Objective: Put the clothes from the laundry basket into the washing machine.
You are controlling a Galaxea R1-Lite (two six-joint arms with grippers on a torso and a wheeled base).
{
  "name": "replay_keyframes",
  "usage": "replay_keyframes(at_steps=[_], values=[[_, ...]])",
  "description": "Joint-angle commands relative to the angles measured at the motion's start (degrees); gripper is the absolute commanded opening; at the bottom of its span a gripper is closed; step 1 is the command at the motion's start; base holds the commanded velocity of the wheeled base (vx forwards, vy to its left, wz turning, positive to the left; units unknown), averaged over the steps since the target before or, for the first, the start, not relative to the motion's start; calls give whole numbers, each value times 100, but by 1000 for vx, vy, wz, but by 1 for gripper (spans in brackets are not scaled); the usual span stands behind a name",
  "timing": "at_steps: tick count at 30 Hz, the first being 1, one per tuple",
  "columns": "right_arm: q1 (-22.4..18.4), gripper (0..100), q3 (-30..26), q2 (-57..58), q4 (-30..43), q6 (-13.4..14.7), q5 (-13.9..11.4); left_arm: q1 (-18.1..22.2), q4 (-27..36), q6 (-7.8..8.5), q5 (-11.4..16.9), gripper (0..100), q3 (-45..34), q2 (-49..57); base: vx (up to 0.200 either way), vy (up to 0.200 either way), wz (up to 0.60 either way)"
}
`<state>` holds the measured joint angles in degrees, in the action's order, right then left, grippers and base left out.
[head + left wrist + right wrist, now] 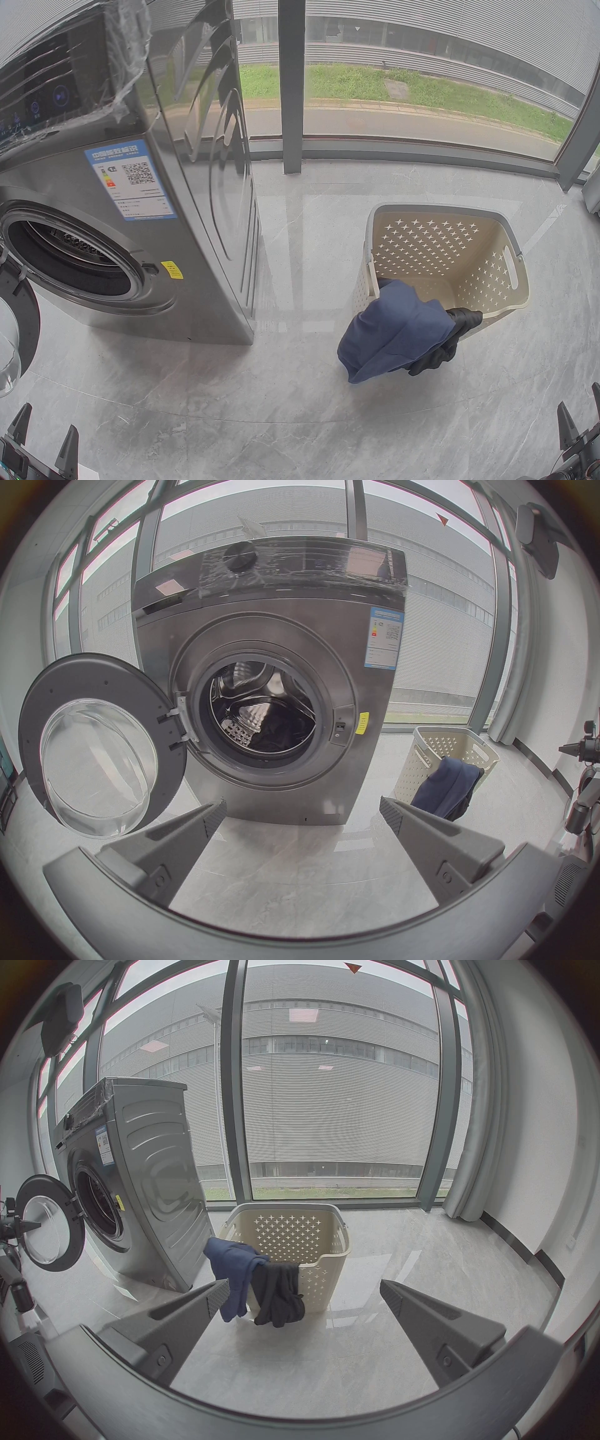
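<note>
A polished grey marble floor [300, 406] runs to tall glass windows. At the left of the head view stands the grey steel front-loading washing machine [187, 206], its round glass door [94, 742] swung open. Right of centre sits the cream perforated plastic laundry basket [447, 215]. Over its near rim hang a navy blue cloth garment [394, 331] and a black one [459, 328], both soft, light and limp, probably best pinched at a bunched fold. The left gripper [301, 805] and right gripper [303, 1285] sit at the lower corners, jaws apart and empty.
</note>
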<state>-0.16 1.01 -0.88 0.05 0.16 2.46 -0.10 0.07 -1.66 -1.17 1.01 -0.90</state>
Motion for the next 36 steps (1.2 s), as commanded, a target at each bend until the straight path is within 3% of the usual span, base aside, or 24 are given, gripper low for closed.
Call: replay_keyframes(at_steps=[1, 16, 36], values=[[-2, 100, -92, 88, -5, 2, 0, 1, 1, -1, -6, 100, -101, 90, 0, -200, 0], [-2, 100, -92, 88, 4, -7, -9, 1, 1, 34, -15, 100, -101, 90, 0, -200, 0], [-2, 100, -92, 88, 4, -16, -9, 1, 1, 43, -15, 100, -101, 90, 0, -20, 0]])
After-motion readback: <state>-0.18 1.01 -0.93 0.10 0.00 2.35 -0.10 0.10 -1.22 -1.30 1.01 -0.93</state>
